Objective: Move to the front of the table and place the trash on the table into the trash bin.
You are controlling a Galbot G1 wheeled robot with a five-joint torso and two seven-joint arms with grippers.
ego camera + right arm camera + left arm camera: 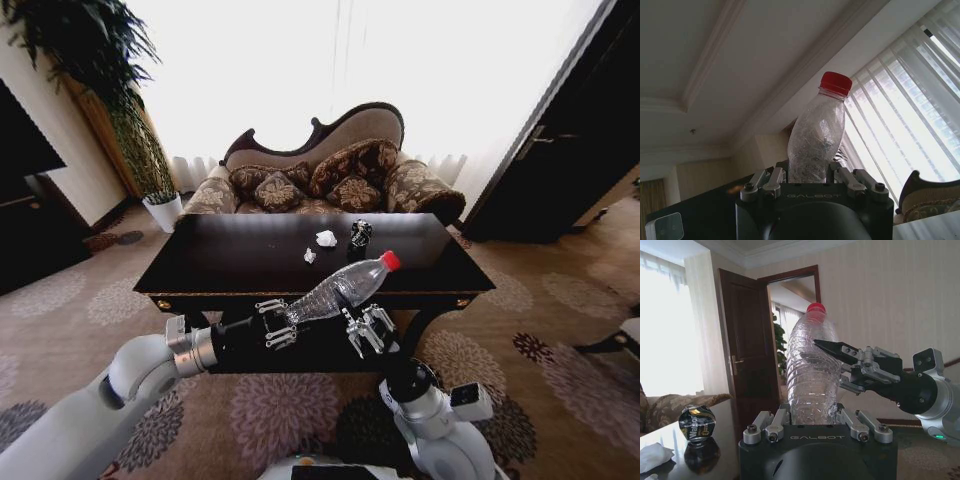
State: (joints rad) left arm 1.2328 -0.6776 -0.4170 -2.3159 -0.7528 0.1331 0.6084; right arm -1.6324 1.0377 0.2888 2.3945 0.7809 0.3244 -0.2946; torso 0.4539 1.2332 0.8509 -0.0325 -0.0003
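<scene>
Lower centre of frame: both tools, left (277,324) and right (369,330), clench the clear red-capped plastic bottle (340,287) before the dark glossy desk (200,262); a handover seems underway, one tool must release.

**Three cameras, one shared bottle**

Head view: from above, facing forward and down over the table (230,262) toward the sofa (325,170). Left wrist view: very close behind the bottle (812,371), facing level toward a door (749,347). Right wrist view: equally close, tilted up to ceiling and curtains (912,107). Shared by all: the bottle.
</scene>
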